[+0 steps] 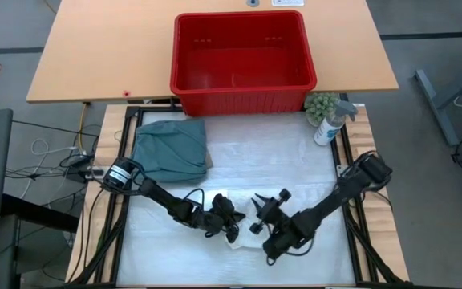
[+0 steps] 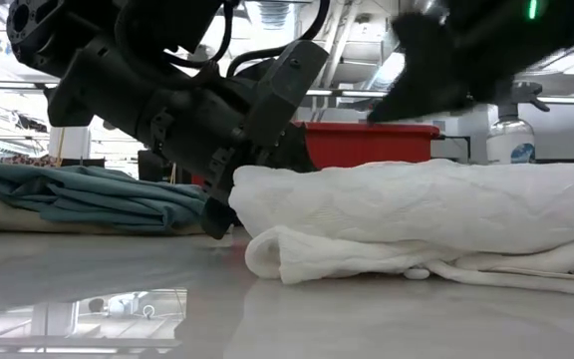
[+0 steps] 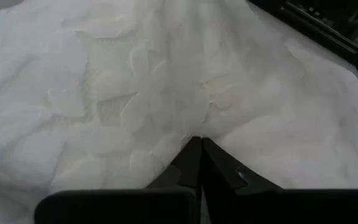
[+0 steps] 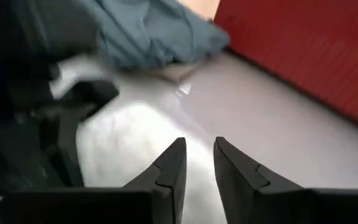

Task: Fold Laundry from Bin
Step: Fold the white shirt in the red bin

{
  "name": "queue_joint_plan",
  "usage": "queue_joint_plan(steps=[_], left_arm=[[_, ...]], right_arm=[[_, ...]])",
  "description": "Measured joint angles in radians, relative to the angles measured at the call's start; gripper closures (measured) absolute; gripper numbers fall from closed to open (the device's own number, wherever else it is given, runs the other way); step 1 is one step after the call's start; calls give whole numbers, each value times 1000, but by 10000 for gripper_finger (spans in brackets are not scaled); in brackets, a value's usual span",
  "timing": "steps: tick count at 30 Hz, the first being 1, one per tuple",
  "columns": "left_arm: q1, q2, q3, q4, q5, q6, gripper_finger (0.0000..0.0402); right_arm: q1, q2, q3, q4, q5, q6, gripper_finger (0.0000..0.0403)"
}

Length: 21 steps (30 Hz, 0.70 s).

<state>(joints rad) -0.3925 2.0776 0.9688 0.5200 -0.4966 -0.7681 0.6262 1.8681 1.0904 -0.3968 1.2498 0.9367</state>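
The tabletop [image 1: 239, 152] was a glossy white sheet framed by dark rails, and it abutted a light wooden desk [image 1: 95, 56] set on a grey floor. In the low view the room behind showed bright ceiling lights and pale shelving. The red bin [image 1: 243, 60] stood on the wooden desk, its long axis running across the desk's near edge, its open top showing a bare red floor. Just beside the bin's right near corner stood a clear spray bottle [image 1: 329, 124] and a small green plant [image 1: 321, 104].

Near the bin's left near corner a folded dark teal-green garment [image 1: 169, 148] lay flat on the tabletop, with a beige layer under it in the low view. The white garment [image 2: 417, 224] lay well away from the bin, at the tabletop's near middle, bunched into a low roll whose long axis ran sideways across the low view, parallel to the bin's long side.

The left gripper [image 1: 229, 225] was closed, its fingers [image 3: 194, 155] pinched together against the white cloth. The right gripper [image 1: 265, 210] hung just beside it, fingers [image 4: 173, 165] slightly parted and holding nothing.
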Motion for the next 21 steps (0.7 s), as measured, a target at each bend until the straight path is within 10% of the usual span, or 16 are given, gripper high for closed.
queue_joint_plan(steps=[15, 21], left_arm=[[2, -256, -2, -13, -59, 195, 401], [-10, -347, 0, -48, -343, 204, 401]], right_arm=[[-37, 285, 4, 115, -16, 241, 317], [-40, 287, 3, 118, -27, 237, 317]])
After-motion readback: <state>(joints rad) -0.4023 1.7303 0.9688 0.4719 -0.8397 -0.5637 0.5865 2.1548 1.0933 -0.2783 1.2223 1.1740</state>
